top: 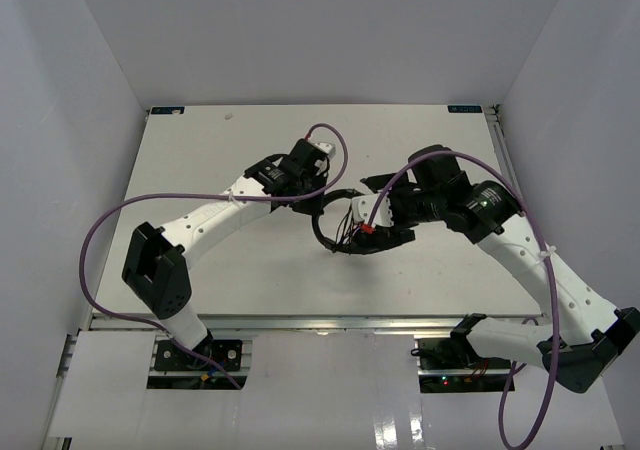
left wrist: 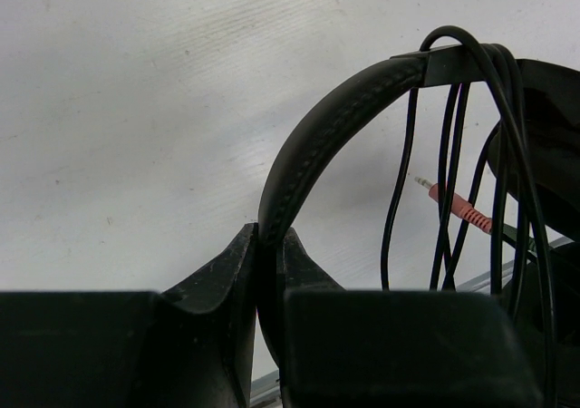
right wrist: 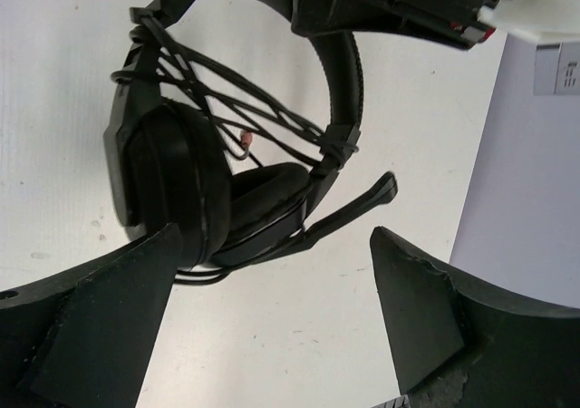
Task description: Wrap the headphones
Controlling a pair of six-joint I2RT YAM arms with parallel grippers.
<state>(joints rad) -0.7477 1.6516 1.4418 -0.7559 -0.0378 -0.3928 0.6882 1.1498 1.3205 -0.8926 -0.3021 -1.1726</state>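
Note:
The black headphones (top: pixel 345 228) are held above the middle of the table. My left gripper (left wrist: pixel 268 245) is shut on the padded headband (left wrist: pixel 317 136). The thin black cord (left wrist: pixel 449 190) is looped several times over the band near one earcup, and a red plug (left wrist: pixel 462 207) hangs among the loops. In the right wrist view the cord (right wrist: pixel 245 109) crosses between the two earcups (right wrist: pixel 172 181), and the boom mic (right wrist: pixel 358 207) points right. My right gripper (right wrist: pixel 272 326) is open and empty, above the earcups. It shows in the top view (top: pixel 385 232) right of the headset.
Thick purple robot cables (top: pixel 100 240) loop over both arms. The white table (top: pixel 250 140) has grey walls at left, right and back, and a metal rail (top: pixel 300 322) along its near edge.

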